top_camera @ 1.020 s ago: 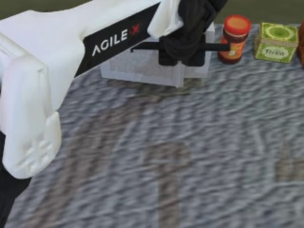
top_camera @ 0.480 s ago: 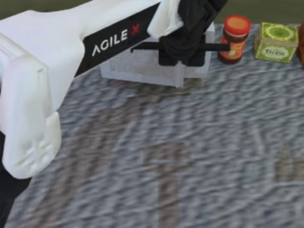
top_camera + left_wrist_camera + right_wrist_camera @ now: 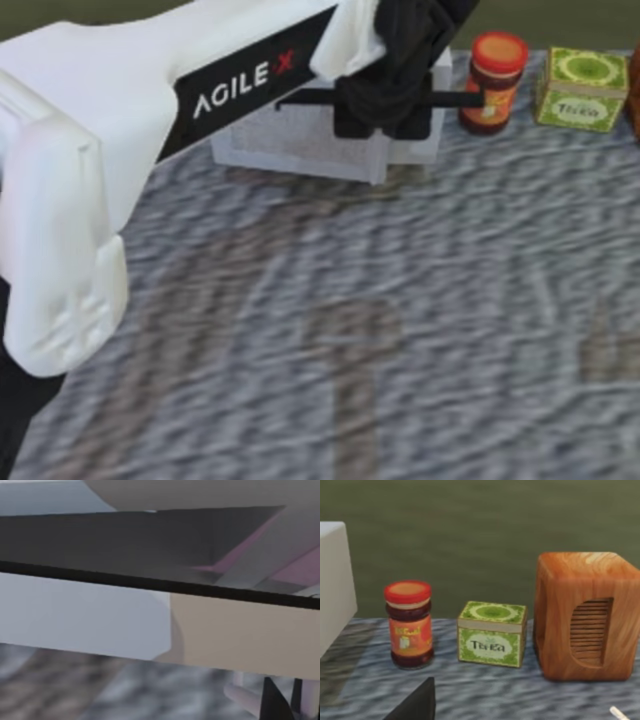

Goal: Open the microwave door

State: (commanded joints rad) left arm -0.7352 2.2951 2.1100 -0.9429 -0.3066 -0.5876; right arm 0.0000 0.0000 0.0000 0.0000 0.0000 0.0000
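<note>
Grey, rippled tabletop (image 3: 400, 330) fills the top view, with dark olive ground behind its far edge. From the left, my left arm (image 3: 120, 130) reaches across to the microwave (image 3: 300, 140) at the far edge, left of centre. The left gripper (image 3: 385, 95) sits black over the right end of the microwave door (image 3: 290, 135), whose speckled window faces the table; its jaws are hidden under the wrist, so I cannot tell their spread or whether they touch the handle. Right of the microwave stand a red-lidded jar (image 3: 493, 80) and a green tea box (image 3: 582, 90), slightly apart.

From the left wrist, a pale panel with a dark edge crosses close up; I cannot tell which part of the microwave it is.

From the right wrist, the jar (image 3: 409, 622), tea box (image 3: 491, 632) and a wooden box (image 3: 585, 615) stand in a row, the microwave's white side (image 3: 335, 585) beside the jar. The right gripper's jaws cannot be judged.
</note>
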